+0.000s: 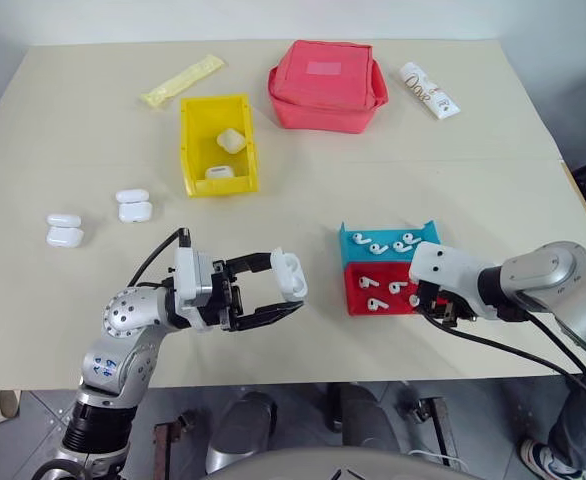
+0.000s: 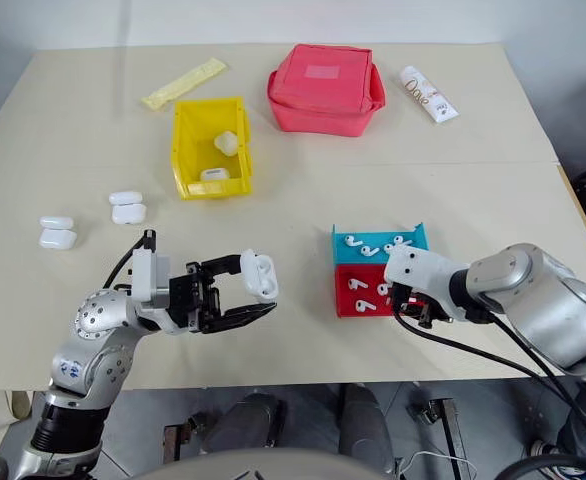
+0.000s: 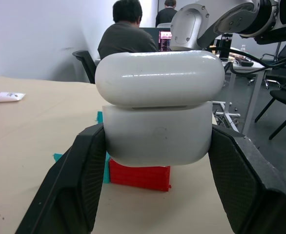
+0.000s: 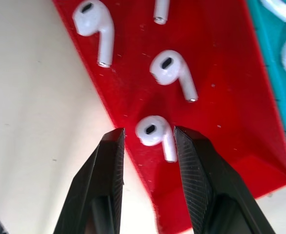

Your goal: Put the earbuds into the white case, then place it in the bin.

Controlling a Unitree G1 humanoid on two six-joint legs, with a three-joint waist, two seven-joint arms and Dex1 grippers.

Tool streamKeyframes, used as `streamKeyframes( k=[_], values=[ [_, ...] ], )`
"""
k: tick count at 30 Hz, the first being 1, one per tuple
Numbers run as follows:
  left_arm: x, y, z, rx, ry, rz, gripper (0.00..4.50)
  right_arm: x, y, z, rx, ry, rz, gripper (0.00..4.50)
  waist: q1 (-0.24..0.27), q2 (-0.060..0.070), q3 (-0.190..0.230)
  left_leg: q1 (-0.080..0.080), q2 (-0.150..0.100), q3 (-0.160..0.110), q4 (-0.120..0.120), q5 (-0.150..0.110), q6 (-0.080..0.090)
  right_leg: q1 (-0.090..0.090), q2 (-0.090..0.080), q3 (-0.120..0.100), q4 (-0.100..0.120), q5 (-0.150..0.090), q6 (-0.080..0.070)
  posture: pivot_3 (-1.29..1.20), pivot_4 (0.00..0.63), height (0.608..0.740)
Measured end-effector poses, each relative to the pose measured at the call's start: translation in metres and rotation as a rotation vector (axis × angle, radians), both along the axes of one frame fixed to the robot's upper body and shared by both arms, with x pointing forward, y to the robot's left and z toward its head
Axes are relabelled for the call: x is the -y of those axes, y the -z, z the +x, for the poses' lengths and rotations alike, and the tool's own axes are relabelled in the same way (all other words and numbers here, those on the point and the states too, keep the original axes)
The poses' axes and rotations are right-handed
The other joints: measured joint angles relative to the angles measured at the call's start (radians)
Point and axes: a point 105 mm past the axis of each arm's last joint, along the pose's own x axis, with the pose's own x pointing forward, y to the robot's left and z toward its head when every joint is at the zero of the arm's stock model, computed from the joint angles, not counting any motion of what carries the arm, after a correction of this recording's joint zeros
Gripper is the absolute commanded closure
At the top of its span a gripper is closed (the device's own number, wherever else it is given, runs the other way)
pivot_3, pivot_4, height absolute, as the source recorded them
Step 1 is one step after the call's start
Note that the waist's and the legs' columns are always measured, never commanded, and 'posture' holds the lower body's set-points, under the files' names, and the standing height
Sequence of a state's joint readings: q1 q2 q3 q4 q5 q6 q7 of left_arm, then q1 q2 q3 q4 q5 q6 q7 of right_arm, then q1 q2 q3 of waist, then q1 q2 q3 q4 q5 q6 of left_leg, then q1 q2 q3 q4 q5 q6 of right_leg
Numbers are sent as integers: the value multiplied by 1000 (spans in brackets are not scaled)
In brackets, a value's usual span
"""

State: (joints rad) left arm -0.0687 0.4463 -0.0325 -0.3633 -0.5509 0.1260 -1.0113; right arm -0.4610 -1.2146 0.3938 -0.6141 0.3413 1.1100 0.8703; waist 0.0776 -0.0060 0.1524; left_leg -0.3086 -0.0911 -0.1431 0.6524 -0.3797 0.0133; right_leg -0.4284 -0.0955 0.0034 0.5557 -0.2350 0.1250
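Observation:
My left gripper (image 1: 285, 290) is shut on a white case (image 1: 290, 274), held above the table's front part with its lid (image 3: 157, 78) open. Several earbuds (image 1: 378, 245) lie in a blue tray (image 1: 425, 232) and a red tray (image 1: 355, 306) to the right. Over the red tray my right gripper (image 4: 148, 139) points down, open, its fingers (image 4: 109, 161) on either side of one earbud (image 4: 153, 130) that lies on the tray floor. The yellow bin (image 1: 189, 140) stands further back on the left with two white cases (image 1: 230, 141) inside.
Two more white cases (image 1: 133, 205) (image 1: 64, 230) lie on the table's left. A red fabric pouch (image 1: 326, 85), a yellow packet (image 1: 183, 80) and a white tube (image 1: 429, 90) lie along the far edge. A person (image 3: 126, 34) sits beyond the table.

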Motion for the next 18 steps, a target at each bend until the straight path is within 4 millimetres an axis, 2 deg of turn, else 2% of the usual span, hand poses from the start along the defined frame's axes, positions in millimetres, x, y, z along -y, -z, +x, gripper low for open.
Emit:
streamKeyframes(
  k=[6, 18],
  values=[
    [1, -2, -2, 6, -3, -2, 1735, 3, 7, 2, -6, 0, -16, 2858, 0, 0, 0, 0, 0, 0, 0, 0, 0, 0, 0, 0, 0, 0, 0, 0, 150, 740],
    [0, -1, -3, -9, -4, -1, 1735, 1, 7, 6, 13, -27, -18, 2858, 0, 0, 0, 0, 0, 0, 0, 0, 0, 0, 0, 0, 0, 0, 0, 0, 150, 740]
  ],
)
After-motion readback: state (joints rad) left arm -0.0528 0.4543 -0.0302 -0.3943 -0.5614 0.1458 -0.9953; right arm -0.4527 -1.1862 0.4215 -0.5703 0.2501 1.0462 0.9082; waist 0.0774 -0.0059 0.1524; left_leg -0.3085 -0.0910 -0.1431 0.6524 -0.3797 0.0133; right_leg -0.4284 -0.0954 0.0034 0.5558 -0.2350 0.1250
